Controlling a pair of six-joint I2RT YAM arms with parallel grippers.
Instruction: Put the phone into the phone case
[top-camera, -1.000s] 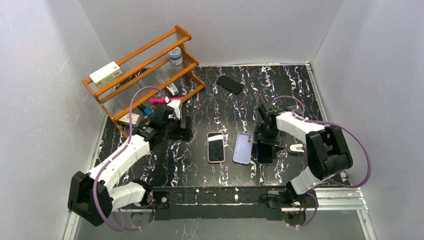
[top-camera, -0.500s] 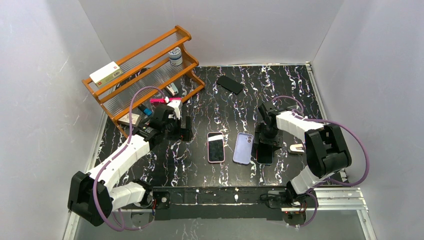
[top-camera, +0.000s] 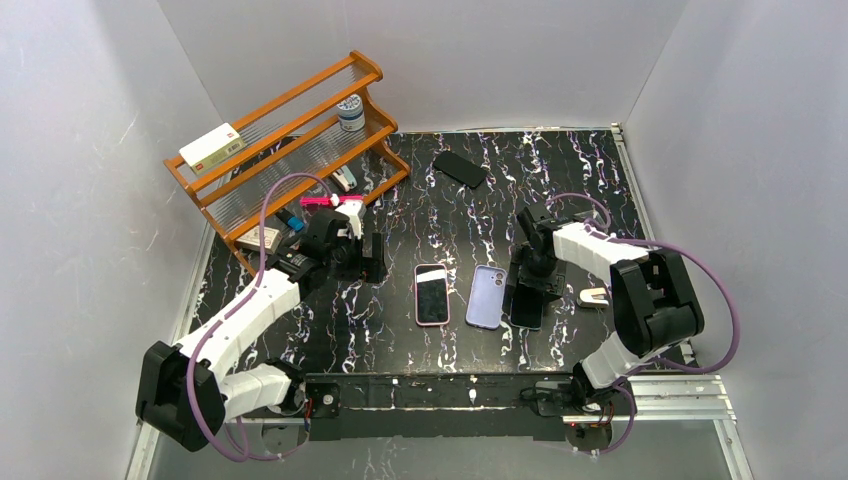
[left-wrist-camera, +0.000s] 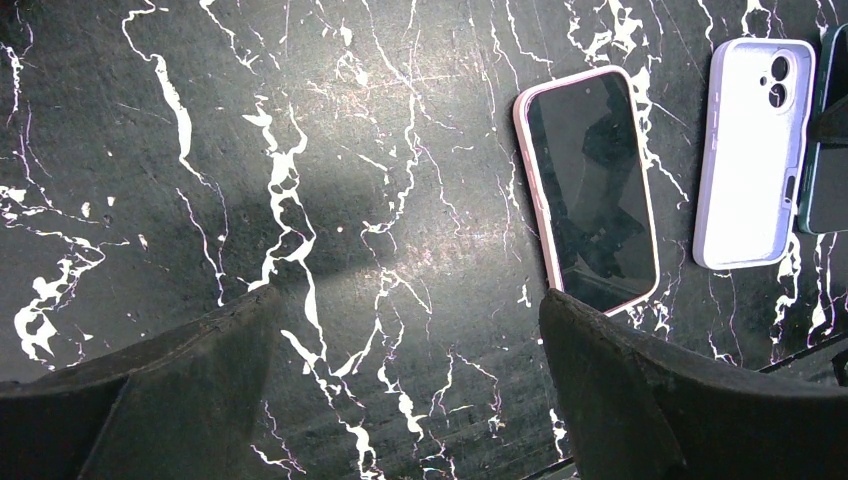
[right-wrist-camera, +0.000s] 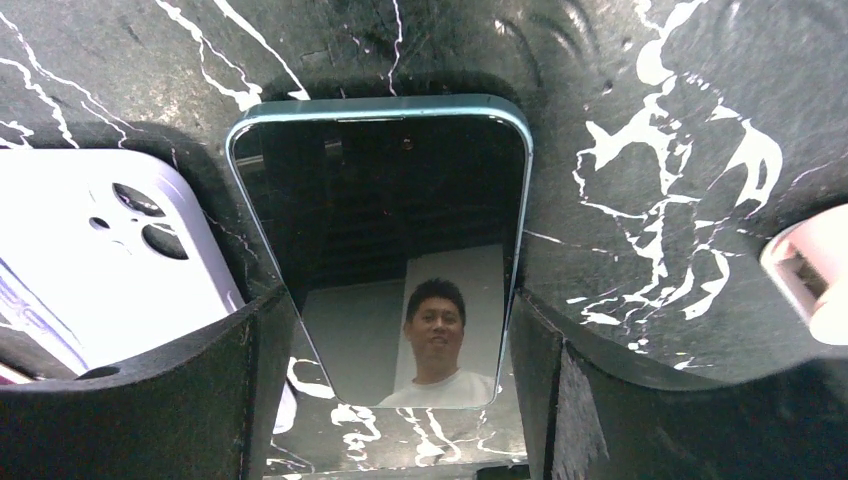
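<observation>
Right wrist view alone shows the right hand (right-wrist-camera: 397, 300) grasping the phone (right-wrist-camera: 380, 200) by its edges; left hand (left-wrist-camera: 405, 300) hangs released.

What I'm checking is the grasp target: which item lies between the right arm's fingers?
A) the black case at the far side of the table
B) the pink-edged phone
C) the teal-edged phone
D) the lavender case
C: in the right wrist view, the teal-edged phone lies screen up between the two fingers, with the lavender case off to one side of them.
</observation>
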